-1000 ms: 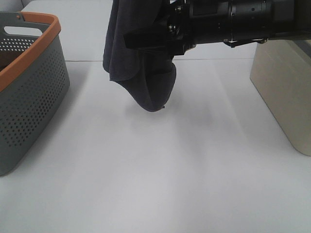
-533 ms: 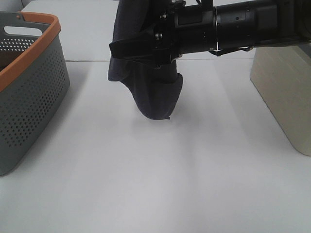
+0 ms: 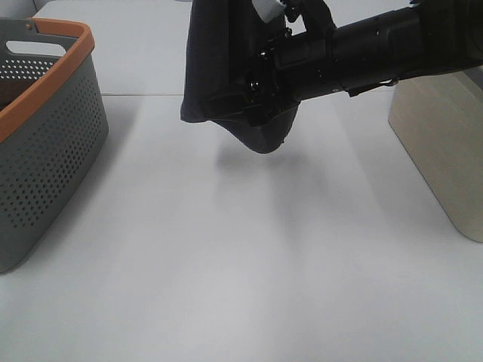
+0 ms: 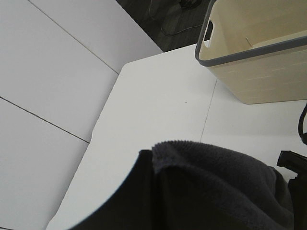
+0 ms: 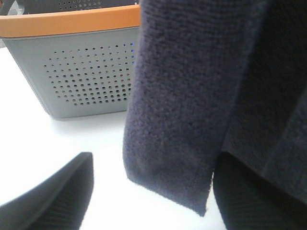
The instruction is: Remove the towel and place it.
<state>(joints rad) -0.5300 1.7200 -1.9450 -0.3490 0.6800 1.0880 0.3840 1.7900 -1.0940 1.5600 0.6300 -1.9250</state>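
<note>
From the high camera we see the towel (image 3: 215,53) hanging in the air above the white table (image 3: 241,264), towards the back and near the middle. Its upper part runs out of the top of that view and its rounded lower fold is clear of the tabletop. The black right arm (image 3: 377,53) reaches in from the right across the middle, and the right gripper (image 3: 234,105) sits against the lower part of the cloth.

This view does not show what carries the towel from above, but the left wrist camera does. There the plush cloth is bunched right at the left gripper (image 4: 153,191), against one smooth dark finger (image 4: 127,201). The other finger is hidden under the cloth. With the towel aloft and gathered there, we read this gripper as clamped on it.

The right wrist camera shows what the high view hides. The right gripper's jaws stand wide apart, and a hemmed flap of towel hangs down between them. It is clear of the ribbed finger on one side and close to the one on the other.

The grey perforated laundry basket (image 3: 53,151) with its orange rim stands at the left edge of the table, well apart from the towel. The right wrist view shows it behind the flap. The beige bin (image 3: 441,151) stands at the right edge. The left wrist view shows its grey rim and open top.

We count one towel, one basket, one bin and two grippers. Only one arm appears in the high view.
</note>
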